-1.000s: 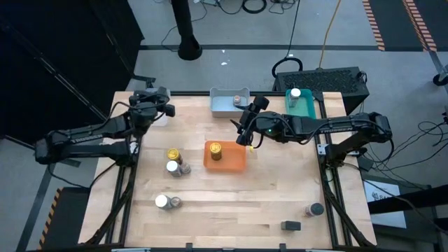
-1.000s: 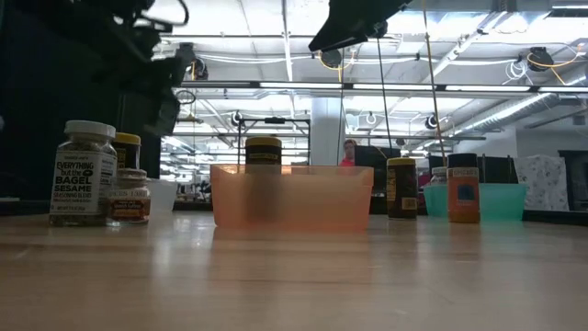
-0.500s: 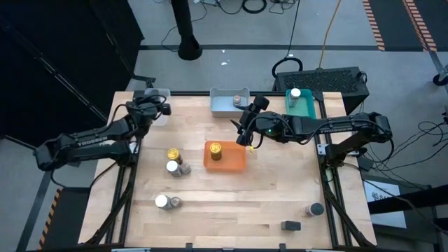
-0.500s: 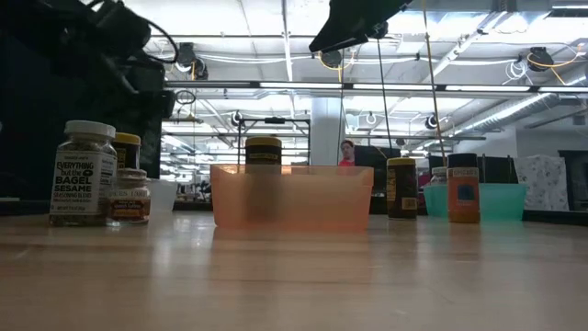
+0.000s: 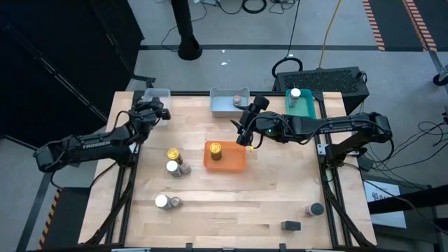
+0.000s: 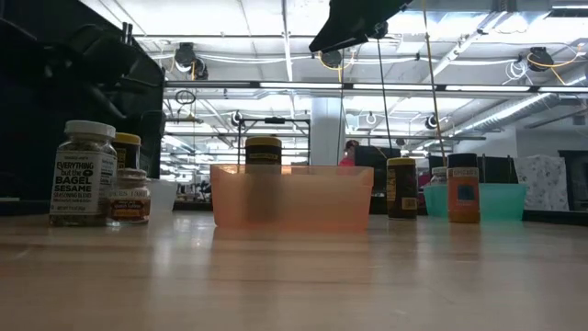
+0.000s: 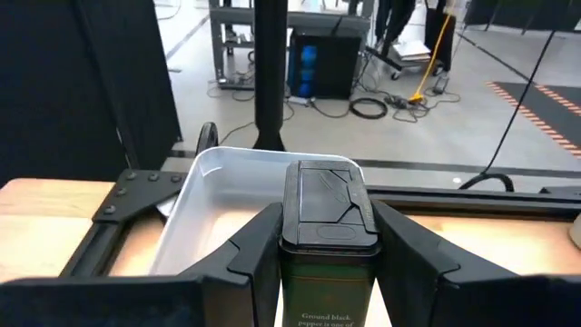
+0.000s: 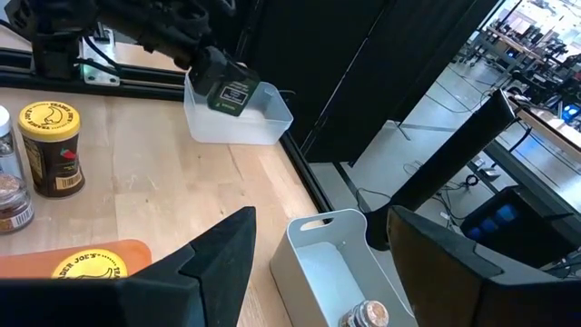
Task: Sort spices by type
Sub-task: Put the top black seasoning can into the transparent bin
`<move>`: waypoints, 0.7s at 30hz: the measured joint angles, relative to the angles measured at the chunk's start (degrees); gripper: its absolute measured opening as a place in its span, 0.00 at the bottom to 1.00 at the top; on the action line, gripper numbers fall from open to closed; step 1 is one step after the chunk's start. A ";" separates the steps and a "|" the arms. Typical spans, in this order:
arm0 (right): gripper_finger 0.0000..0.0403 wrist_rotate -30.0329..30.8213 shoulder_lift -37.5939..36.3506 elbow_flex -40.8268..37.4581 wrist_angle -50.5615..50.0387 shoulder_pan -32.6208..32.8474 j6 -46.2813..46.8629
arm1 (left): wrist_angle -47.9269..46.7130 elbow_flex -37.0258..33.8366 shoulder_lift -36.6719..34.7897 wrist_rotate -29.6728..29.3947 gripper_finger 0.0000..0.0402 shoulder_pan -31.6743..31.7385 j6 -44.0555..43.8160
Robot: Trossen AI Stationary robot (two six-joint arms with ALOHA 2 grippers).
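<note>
Held jar: I saw a black-lidded pepper tin (image 7: 328,227) pinched between the left gripper (image 7: 327,263) fingers, upright, its label cut off at the frame edge so I read only "Ground black pepper".
Held jar, position: it hung near the clear tray (image 5: 157,94) at the table's far left corner; from the high view I could not tell whether it was over the tray or just beside it.
Orange tray: one yellow-lidded jar (image 5: 215,149) stood inside the orange tray (image 5: 235,160) at mid-table.
Left cluster: a yellow-lidded jar (image 5: 173,154), a white-lidded jar (image 5: 172,167) and a small dark one touching it stood close together; nearer the front edge a second white-lidded jar (image 5: 162,201) stood with a small companion.
Far trays: the blue-grey tray (image 5: 222,105) held a small jar, probably cork-topped; the teal tray (image 5: 302,105) held a white-lidded jar (image 5: 295,93).
Front right: a dark-lidded jar (image 5: 316,208) and a black tin (image 5: 291,225) stood well apart from the rest.
Hidden: in the low view the orange tray blurred its jar's body, and the left arm merged with a dark backdrop.
Left arm pose: stretched from the table's left edge towards the far left corner.
Right gripper (image 5: 248,133): fingers spread, holding nothing, hovering above the far right corner of the orange tray.
Right arm pose: reached in from the right side, roughly level.
</note>
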 joint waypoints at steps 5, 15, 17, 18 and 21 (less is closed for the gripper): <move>0.58 0.00 0.00 0.00 0.02 0.02 -0.07 | 6.78 -3.30 0.02 -1.09 0.36 0.00 5.40; 0.58 0.00 0.00 0.00 0.09 -0.07 -0.48 | 15.42 -9.68 0.02 -1.11 0.36 0.00 7.03; 0.58 0.00 0.00 0.00 0.10 -0.07 -0.48 | 15.55 -9.80 0.00 -1.11 0.36 0.00 7.01; 0.58 0.00 0.00 0.00 0.10 -0.09 -0.48 | 15.41 -9.80 0.01 -1.09 0.36 0.00 7.01; 0.58 0.00 0.00 0.00 0.11 -0.09 -0.48 | 15.49 -9.80 0.00 -1.09 0.36 0.00 6.98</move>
